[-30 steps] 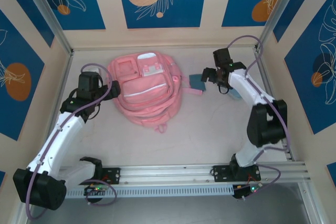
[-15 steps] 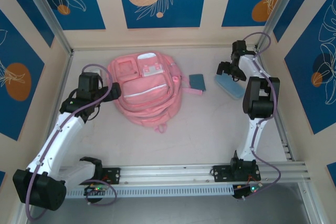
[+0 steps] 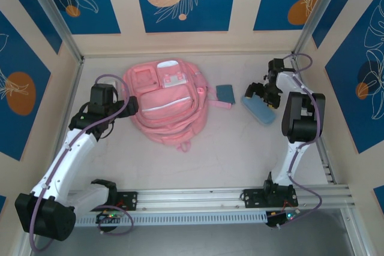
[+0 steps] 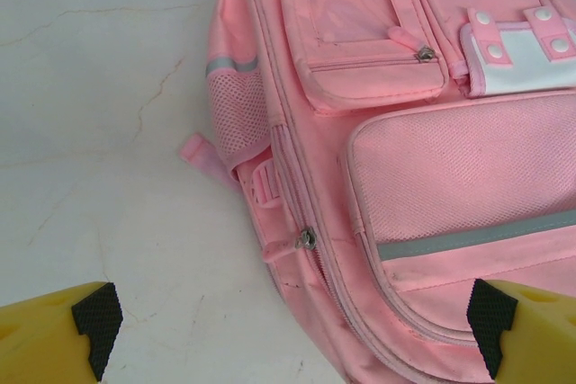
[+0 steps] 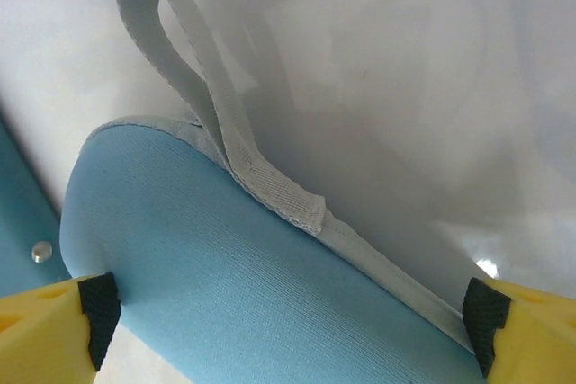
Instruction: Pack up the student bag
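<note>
pale marble-look table (image 3: 228, 148), big pink student bag (image 3: 165, 103) lying flat, front side up, around 11 o'clock, small flat teal pouch (image 3: 225, 93) at about 1 just beside the bag, light-blue pencil case (image 3: 258, 111) near it at 2, grey loop at one end

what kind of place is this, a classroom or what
Probably a robot test cell: two arms bolted to a metal rail, printed panels boxing in the tabletop, and a student bag laid flat.

Overhead camera takes in the student bag (image 3: 165, 103) whole; left-wrist view shares its front, close; right-wrist hugs the pencil case (image 5: 234, 276) beside it.
</note>
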